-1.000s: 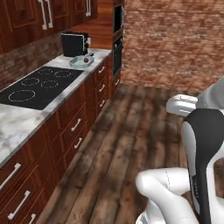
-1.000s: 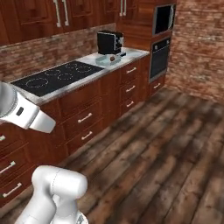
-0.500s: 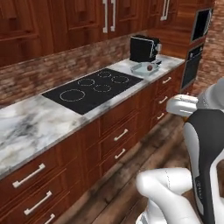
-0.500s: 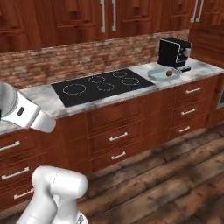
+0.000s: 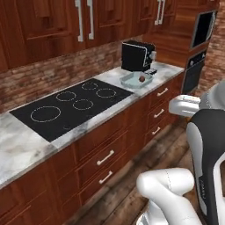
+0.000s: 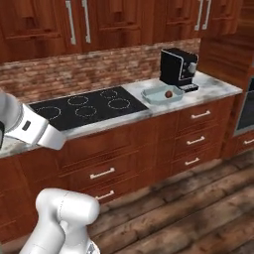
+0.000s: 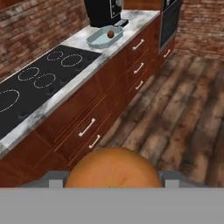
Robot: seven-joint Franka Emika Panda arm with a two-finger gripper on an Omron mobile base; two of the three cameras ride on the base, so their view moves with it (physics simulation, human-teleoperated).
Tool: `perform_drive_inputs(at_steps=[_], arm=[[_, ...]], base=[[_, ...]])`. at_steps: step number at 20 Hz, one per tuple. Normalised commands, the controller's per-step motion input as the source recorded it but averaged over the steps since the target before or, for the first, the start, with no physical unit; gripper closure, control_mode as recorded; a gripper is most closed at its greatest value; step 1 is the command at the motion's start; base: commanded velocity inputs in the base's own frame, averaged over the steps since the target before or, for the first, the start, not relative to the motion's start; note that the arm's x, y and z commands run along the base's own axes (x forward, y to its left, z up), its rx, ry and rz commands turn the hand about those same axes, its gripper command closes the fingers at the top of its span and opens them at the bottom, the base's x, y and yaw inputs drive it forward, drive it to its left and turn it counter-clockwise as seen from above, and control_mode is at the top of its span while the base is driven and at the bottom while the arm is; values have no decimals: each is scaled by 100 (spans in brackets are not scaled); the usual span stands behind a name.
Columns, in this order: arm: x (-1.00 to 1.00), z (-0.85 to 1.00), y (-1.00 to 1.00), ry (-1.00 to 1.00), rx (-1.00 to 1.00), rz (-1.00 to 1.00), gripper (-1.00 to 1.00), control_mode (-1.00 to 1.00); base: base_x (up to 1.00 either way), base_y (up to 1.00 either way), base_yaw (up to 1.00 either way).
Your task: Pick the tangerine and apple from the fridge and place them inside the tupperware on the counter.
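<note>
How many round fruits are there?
2. The apple sits in the tupperware on the counter; the tangerine is between the gripper's fingers. Others may be hidden.

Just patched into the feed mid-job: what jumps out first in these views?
The bright orange tangerine fills the bottom of the hand view, sitting between the gripper tips. On the marbled counter, the pale blue-grey tupperware tray already holds the dark red-brown apple, right in front of the black coffee machine and beside the black cooktop.
</note>
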Motion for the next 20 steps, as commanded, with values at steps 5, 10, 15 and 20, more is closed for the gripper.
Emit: perform_drive_inputs(at_steps=[5,10,15,20], arm=[[0,0,0,0,0,0,100,100],[0,0,0,0,0,0,100,100],[0,0,0,0,0,0,100,100],[0,0,0,0,0,0,100,100]], base=[[100,-70,18],[100,-62,47],[100,-65,58],[100,-70,51]])
